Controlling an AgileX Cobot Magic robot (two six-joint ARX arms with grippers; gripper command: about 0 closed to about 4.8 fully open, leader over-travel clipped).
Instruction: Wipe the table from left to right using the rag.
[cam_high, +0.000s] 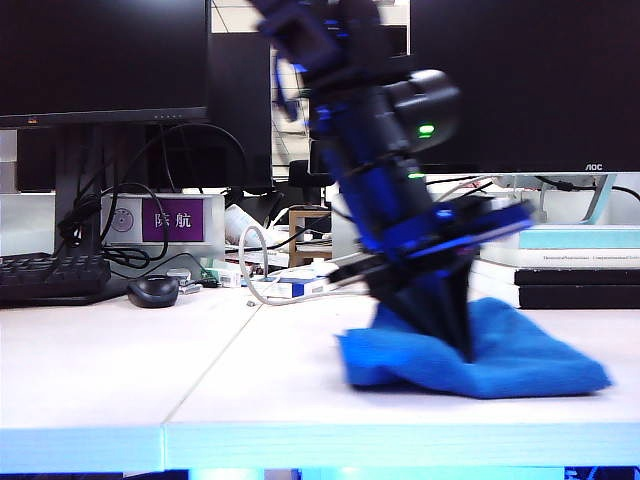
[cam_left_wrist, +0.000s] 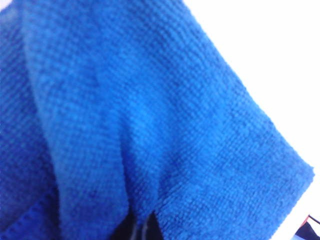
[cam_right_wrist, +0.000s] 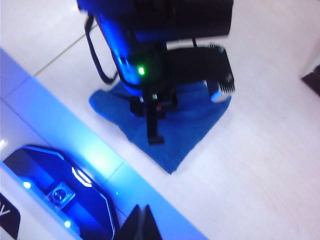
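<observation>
The blue rag (cam_high: 520, 365) lies rumpled on the white table (cam_high: 120, 370), right of the seam and near the front edge. My left gripper (cam_high: 458, 345) points down into its middle, shut on the rag, with the arm leaning in from above. In the left wrist view the rag (cam_left_wrist: 150, 110) fills nearly the whole frame, and only the dark tips of the left gripper (cam_left_wrist: 142, 227) show, pinching a fold. The right wrist view looks down on the rag (cam_right_wrist: 185, 130) and the left gripper (cam_right_wrist: 155, 137). My right gripper (cam_right_wrist: 142, 220) hovers high over the table's front edge, shut on nothing.
A black mouse (cam_high: 153, 291) and a keyboard (cam_high: 50, 275) sit at the back left. Cables and small boxes (cam_high: 290, 280) crowd the back middle, and stacked books (cam_high: 570, 270) stand behind the rag at the right. Monitors line the back. A blue-lit robot base (cam_right_wrist: 55, 185) shows below the front edge.
</observation>
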